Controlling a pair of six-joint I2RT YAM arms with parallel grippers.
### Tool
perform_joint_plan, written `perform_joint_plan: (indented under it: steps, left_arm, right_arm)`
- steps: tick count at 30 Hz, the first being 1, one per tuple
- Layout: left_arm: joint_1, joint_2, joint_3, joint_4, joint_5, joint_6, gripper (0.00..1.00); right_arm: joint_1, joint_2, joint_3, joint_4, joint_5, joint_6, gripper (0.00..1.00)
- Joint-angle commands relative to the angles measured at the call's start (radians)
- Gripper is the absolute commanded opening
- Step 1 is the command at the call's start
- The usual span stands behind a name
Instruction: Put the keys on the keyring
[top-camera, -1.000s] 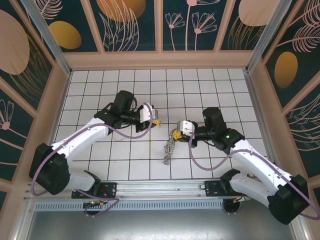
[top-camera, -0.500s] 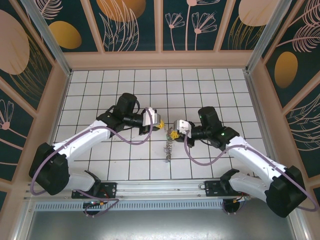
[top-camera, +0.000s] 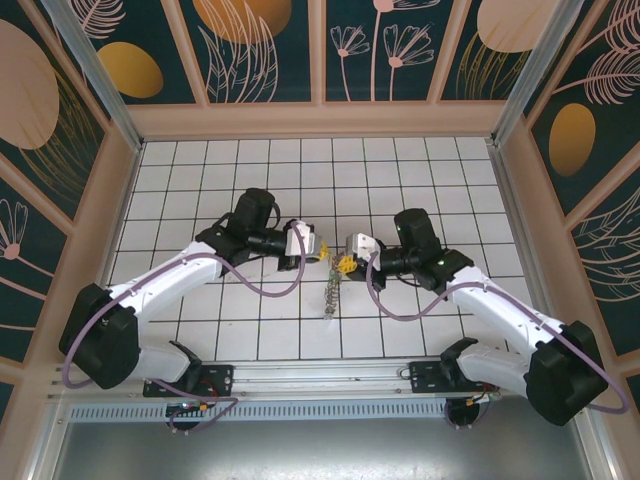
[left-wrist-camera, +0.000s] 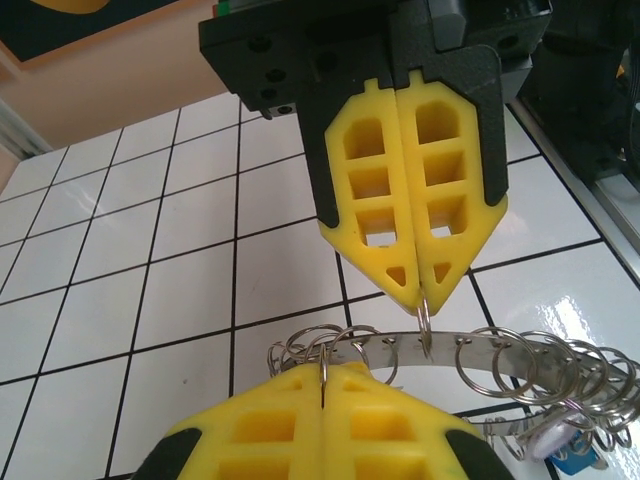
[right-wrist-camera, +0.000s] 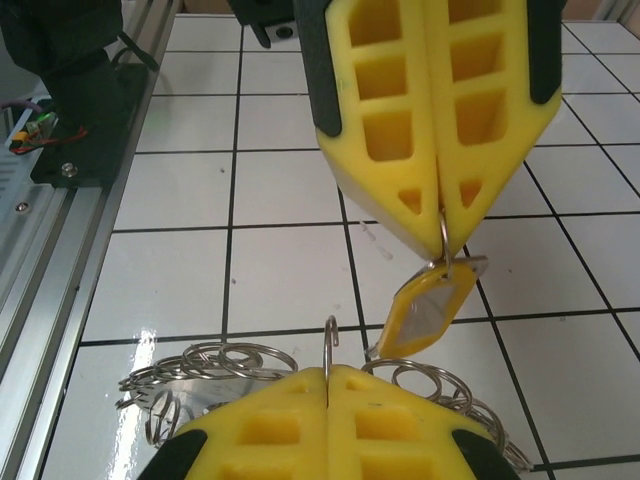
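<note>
My left gripper and right gripper meet tip to tip above the middle of the white tiled floor. The left gripper is shut on a small split ring from which a yellow key with a plastic head hangs. The right gripper is shut on one small ring of the keyring, a curved metal band strung with many split rings. The rest of the keyring dangles toward the near side. In each wrist view my own yellow fingers pinch a thin ring.
A blue tag lies among the rings at the lower right. Along the near edge runs a metal rail, with an arm base beside it. Patterned walls enclose the floor.
Both grippers have closed in on each other: the left moved right and nearer, the right moved left. The dangling keyring swung slightly left with the right gripper.
</note>
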Motion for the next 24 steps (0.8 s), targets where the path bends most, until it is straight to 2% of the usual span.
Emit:
perform_joint_plan:
  steps: [1, 16, 24]
  left_arm:
    - [-0.013, 0.017, -0.007, -0.004, 0.007, 0.054, 0.00]
    - [-0.040, 0.043, 0.027, -0.097, -0.023, 0.157, 0.00]
    - [-0.043, 0.028, 0.007, -0.037, -0.001, 0.091, 0.00]
  right_arm:
    - [-0.006, 0.008, 0.045, 0.051, -0.071, 0.007, 0.00]
    - [-0.022, 0.039, 0.052, 0.089, -0.089, 0.027, 0.00]
    - [-0.019, 0.042, 0.048, 0.069, -0.079, 0.015, 0.00]
